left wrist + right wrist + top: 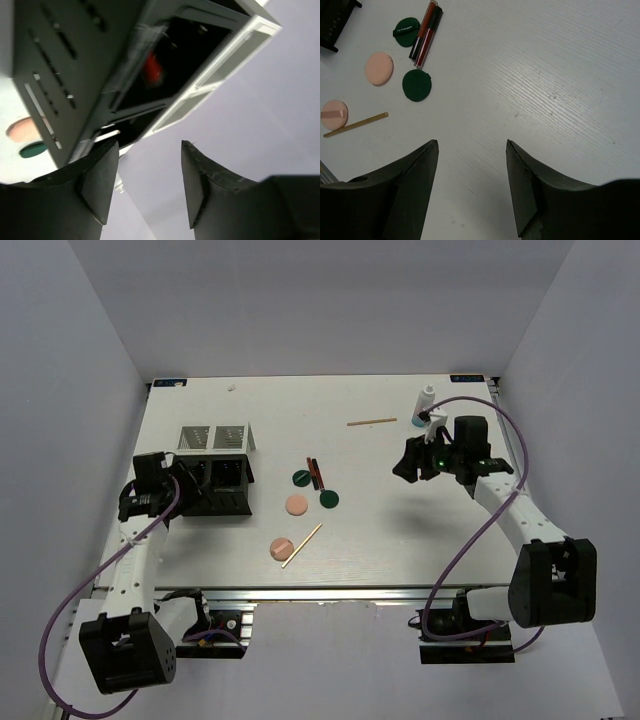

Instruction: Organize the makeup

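- Pale walls close in a white counter. From above, the left hand sits close beside the black organizer. The right hand hovers with the white-blue bottle just behind it.
- Between the two hands lie the peach discs, green discs, black-and-red sticks and a wooden stick.
- Left wrist: the fingers stand apart with nothing between them. The organizer fills the view just ahead, with something red inside one compartment.
- Right wrist: the fingers are spread and empty over bare counter. The discs and sticks lie ahead of this hand, off to its left.
- The discs look soft, light and flat, so pinching at a raised edge or the band would likely work best.
- The sticks seem stiff, slick and prone to rolling, and are best gripped across the middle. The bottle looks light and easily tipped, so take it low around the body.
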Motion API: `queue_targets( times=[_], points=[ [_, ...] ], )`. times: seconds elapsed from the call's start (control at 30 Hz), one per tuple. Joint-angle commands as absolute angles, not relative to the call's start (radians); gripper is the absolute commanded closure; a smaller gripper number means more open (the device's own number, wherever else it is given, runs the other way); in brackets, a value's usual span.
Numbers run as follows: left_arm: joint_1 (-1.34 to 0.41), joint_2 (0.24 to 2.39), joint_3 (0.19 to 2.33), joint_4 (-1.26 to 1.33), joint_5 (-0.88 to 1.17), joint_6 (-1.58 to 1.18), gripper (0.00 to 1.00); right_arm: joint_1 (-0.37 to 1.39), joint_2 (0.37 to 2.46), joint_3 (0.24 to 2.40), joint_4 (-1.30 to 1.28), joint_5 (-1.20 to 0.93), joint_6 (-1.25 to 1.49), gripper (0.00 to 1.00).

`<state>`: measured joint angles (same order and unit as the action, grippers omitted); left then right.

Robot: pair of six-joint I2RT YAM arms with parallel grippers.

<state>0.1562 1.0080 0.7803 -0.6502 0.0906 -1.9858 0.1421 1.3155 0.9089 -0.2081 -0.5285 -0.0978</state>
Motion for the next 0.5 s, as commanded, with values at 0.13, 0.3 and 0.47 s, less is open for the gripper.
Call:
queue_targets(
  times=[0.13,0.3,0.47],
  points=[
    [0.170,1.025,0.860,-0.509,0.153,-1.823,0.48,0.276,1.420,1.023,-0.163,-0.355,-0.115,0.42],
    [0.170,1.084,0.931,-0.235,0.345,-1.435,0.83,0.454,1.615,1.205,-0.190,-0.304,0.033,0.53],
    [0.167,1.069,0.985,-0.219,0.499,-1.092,0.29,0.561,1.902,1.527,-0.293,-0.226,0.170,0.60]
  ],
)
